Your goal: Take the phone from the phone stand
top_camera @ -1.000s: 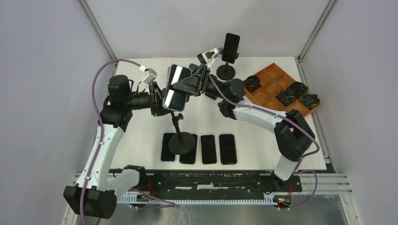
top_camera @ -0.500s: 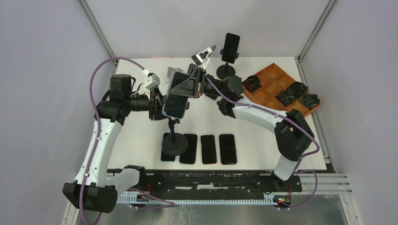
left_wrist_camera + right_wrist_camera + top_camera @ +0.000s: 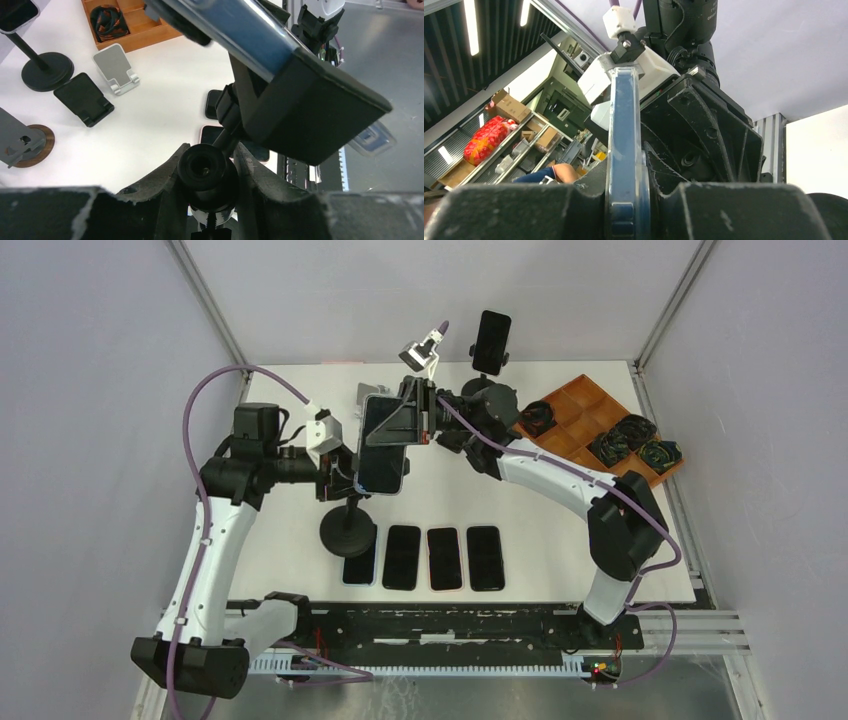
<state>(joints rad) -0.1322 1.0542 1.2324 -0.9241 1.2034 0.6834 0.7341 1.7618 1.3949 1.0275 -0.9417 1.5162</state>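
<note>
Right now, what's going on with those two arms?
The left gripper is shut on the neck of the phone stand, steadying it, while the right gripper is shut on the upper end of the phone. The phone sits in the stand's clamp, not yet pulled free. Below, other phones lie flat on the table.

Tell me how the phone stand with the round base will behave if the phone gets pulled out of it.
The phone stand looks top-heavy, with the phone clamped high above its round base, but it would likely stay hanging in the air from the left pincer gripping it. The base seems heavy for its size. The neck joint may swivel when pulled.
</note>
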